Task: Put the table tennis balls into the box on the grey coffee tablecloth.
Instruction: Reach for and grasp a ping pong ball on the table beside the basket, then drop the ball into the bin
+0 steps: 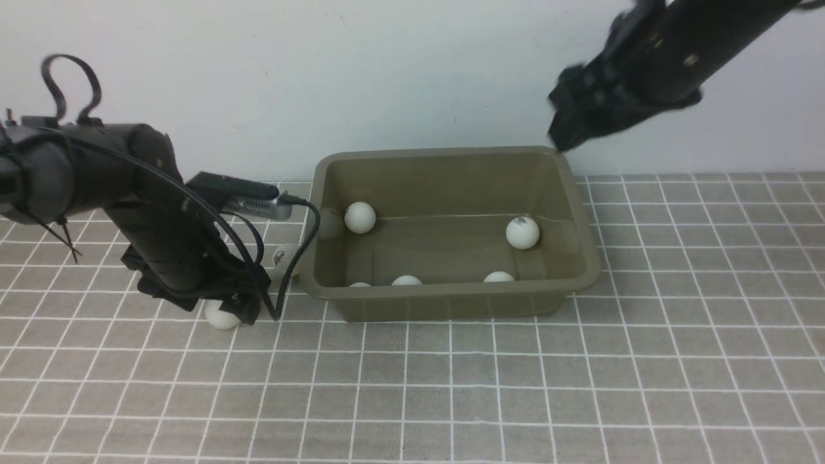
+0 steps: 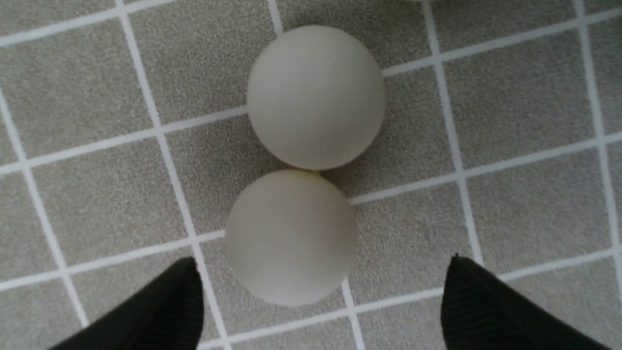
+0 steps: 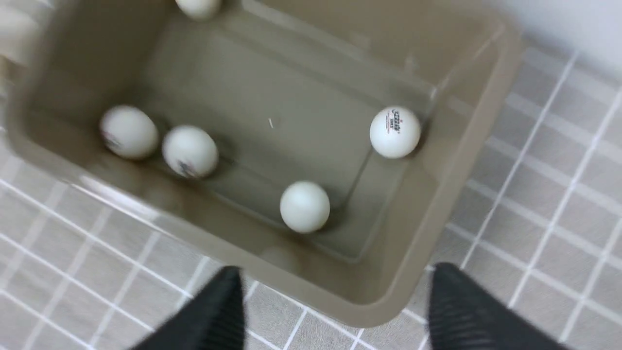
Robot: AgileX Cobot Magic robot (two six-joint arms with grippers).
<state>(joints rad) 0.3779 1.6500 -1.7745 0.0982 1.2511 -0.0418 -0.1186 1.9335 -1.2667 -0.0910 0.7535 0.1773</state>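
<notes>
One ball (image 3: 394, 132) bears a dark-and-red logo, lettering unreadable

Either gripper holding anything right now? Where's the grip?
Nothing is held. The left gripper is open above two touching table tennis balls on the tablecloth. The right gripper is open and empty, raised by the box.

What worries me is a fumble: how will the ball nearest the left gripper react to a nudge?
The nearer ball would likely roll: round, loose on the flat tablecloth. It seems to touch the second ball, so pushing could scatter both. The left gripper is open; an off-centre squeeze might squirt it out.
</notes>
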